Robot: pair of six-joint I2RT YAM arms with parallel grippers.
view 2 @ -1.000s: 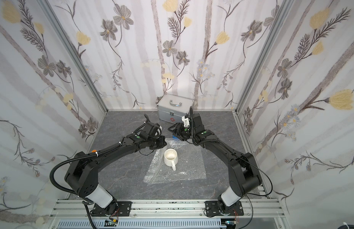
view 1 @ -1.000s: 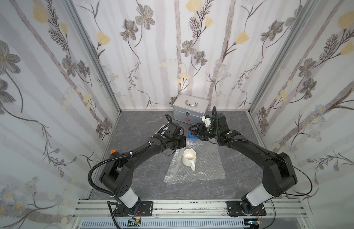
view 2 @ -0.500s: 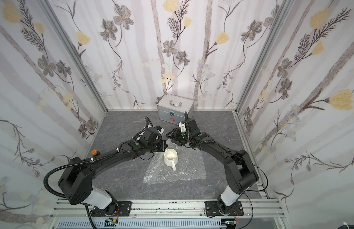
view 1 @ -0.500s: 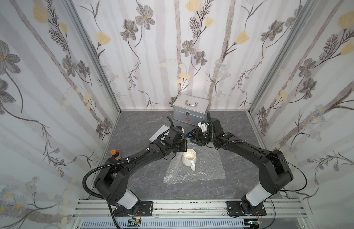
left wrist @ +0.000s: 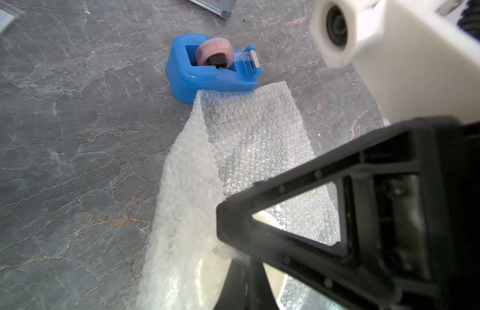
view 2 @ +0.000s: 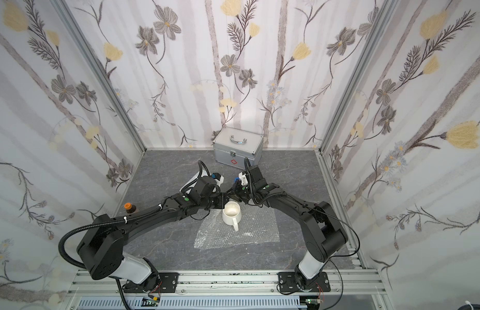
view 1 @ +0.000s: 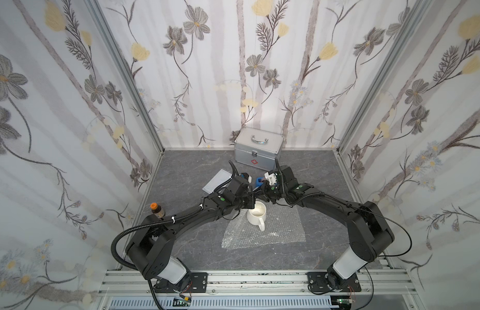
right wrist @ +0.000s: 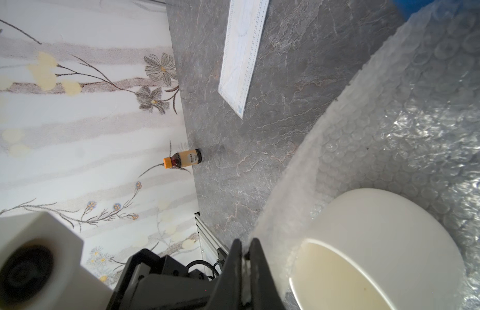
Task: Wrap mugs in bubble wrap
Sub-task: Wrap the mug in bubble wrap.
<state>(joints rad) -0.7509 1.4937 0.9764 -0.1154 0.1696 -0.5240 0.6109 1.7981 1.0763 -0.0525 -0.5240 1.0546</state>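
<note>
The mug [view 1: 256, 216] stands upright on the bubble wrap [view 1: 281, 232], in the middle. The right gripper [right wrist: 244, 255] is pinching the wrap's raised far edge. The left gripper [view 1: 249, 204] is just beside it, its jaws shut.

1. The left arm [view 1: 190, 217] and right arm [view 1: 335, 206] were matte black, with chunky rounded links.
2. White cylindrical segments [view 1: 174, 269] rose from screwed black base plates [view 1: 195, 281].
3. A ribbed black conduit [view 1: 131, 230] ran along the left arm, and a thin black cable [view 1: 409, 241] trailed from the right.
4. A green dot [view 1: 221, 199] marked each forearm.
5. The wrist camera housing [left wrist: 394, 53] was white.
6. The left gripper [left wrist: 229, 251] had fingers [left wrist: 300, 171] shaped as black open triangular frames.
</note>
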